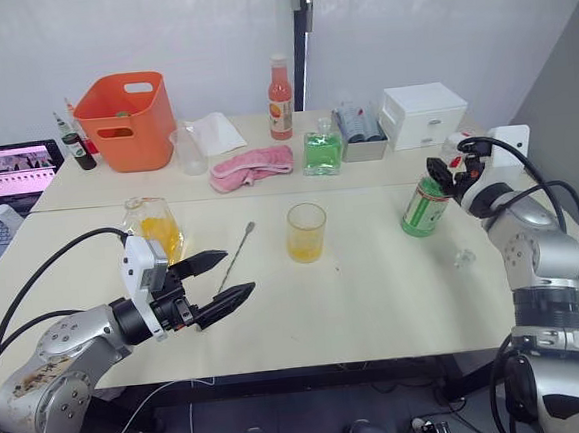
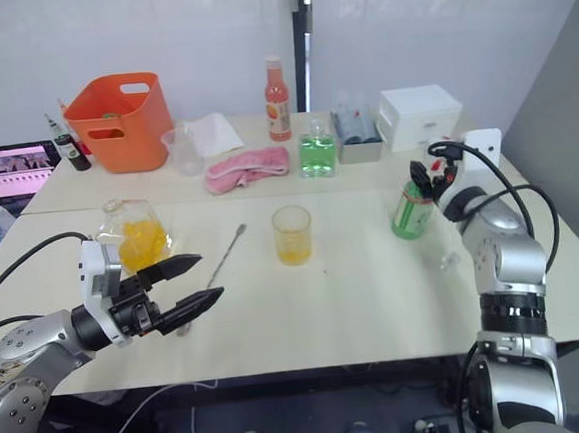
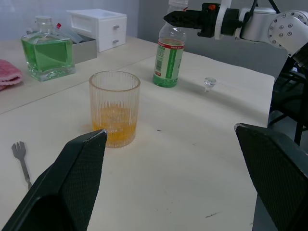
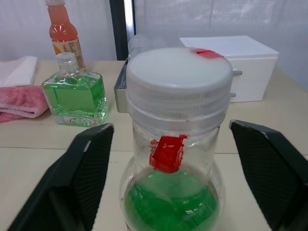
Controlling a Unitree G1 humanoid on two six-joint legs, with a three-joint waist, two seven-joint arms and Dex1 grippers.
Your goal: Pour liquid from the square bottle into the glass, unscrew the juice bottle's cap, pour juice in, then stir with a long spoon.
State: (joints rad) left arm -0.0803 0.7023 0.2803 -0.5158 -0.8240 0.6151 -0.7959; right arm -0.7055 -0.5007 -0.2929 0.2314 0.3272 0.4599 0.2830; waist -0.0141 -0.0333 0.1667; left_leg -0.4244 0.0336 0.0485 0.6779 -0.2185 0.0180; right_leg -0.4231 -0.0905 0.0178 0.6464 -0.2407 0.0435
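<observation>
Nearest, left gripper (image 1: 215,285) low over the surface (image 1: 376,300), fingers spread, empty. Juice bottle (image 1: 425,206) upright near right edge, white cap (image 4: 179,77) on; right gripper (image 1: 444,170) open astride it. Probably light, slick plastic; best gripped around body, below cap. Glass (image 1: 306,232) mid-surface, holding liquid (image 3: 115,134).
</observation>
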